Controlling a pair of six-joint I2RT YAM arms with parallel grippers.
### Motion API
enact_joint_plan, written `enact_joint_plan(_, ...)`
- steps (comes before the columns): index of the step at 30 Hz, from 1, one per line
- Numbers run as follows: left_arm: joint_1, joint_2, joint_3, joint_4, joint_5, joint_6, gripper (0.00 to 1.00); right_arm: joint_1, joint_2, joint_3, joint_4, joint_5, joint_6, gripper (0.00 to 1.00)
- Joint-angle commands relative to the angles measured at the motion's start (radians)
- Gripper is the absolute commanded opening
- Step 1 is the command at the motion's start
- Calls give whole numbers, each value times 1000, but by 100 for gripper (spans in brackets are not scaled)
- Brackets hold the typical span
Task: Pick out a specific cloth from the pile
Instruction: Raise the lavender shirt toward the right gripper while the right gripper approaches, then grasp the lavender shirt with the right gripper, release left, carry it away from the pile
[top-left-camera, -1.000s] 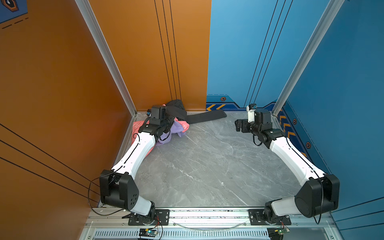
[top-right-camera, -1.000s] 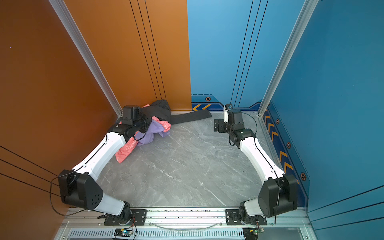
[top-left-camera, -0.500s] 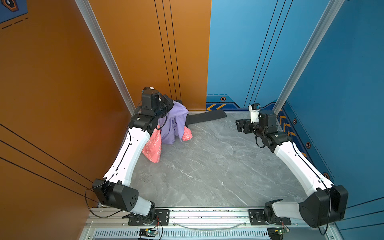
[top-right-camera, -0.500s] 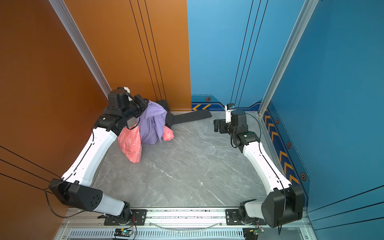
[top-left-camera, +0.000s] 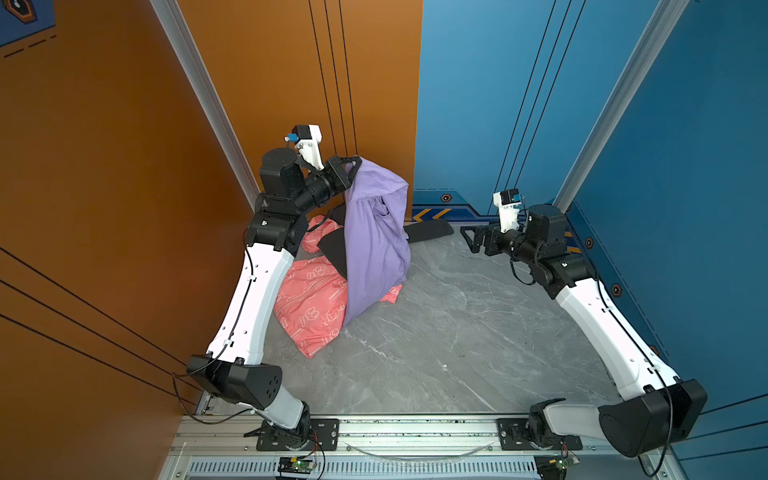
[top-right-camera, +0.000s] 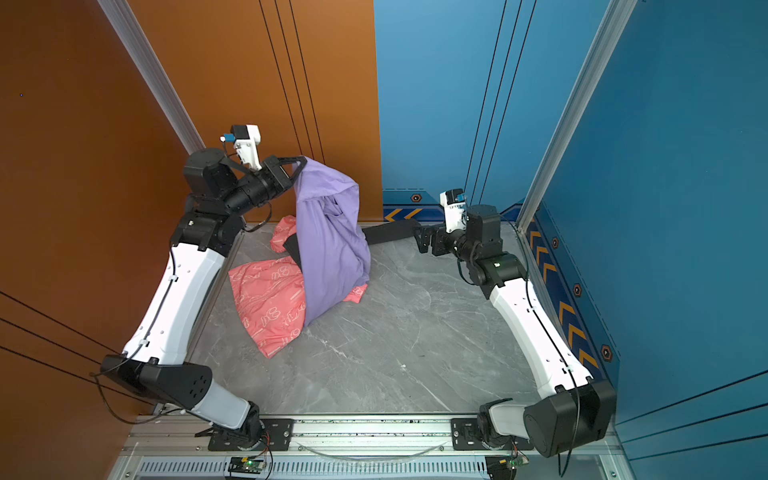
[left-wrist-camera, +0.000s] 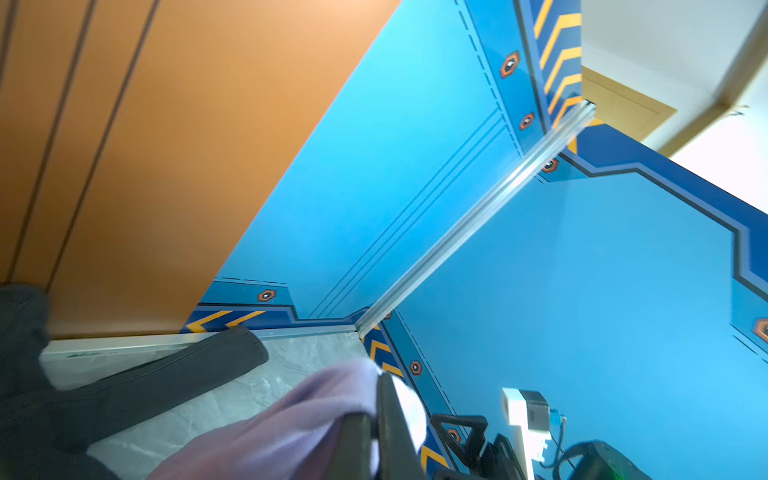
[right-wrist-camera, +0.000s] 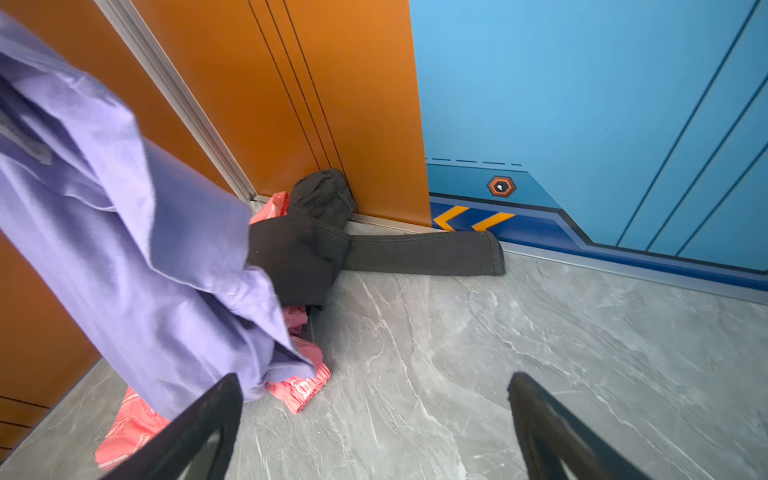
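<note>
The left gripper (top-left-camera: 356, 161) pinches the lilac cloth (top-left-camera: 374, 241) up over the pile (top-left-camera: 311, 303), while the right gripper (top-left-camera: 468, 240) hovers apart, jaws spread wide.

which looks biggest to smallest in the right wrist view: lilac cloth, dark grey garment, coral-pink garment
1. lilac cloth, though it hangs nearest the camera, which inflates it
2. dark grey garment
3. coral-pink garment, only patches showing, the rest hidden behind the lilac cloth

Plain lilac cloth (top-left-camera: 374, 249) hanging aloft, coral-and-grey pile (top-left-camera: 311, 307) beneath
</note>
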Motion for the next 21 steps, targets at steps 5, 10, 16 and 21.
enact_joint_plan(5,-38,65,125,-83,165,94,0,25,56,135,-17,-98,37,98)
enact_joint_plan(10,-84,93,139,-202,153,181,0,55,115,252,-16,-141,47,93)
enact_joint_plan(16,-112,115,139,-248,156,217,0,127,228,396,-18,-184,58,86)
enact_joint_plan(21,-123,133,149,-248,168,210,0,180,318,512,-19,-197,58,78)
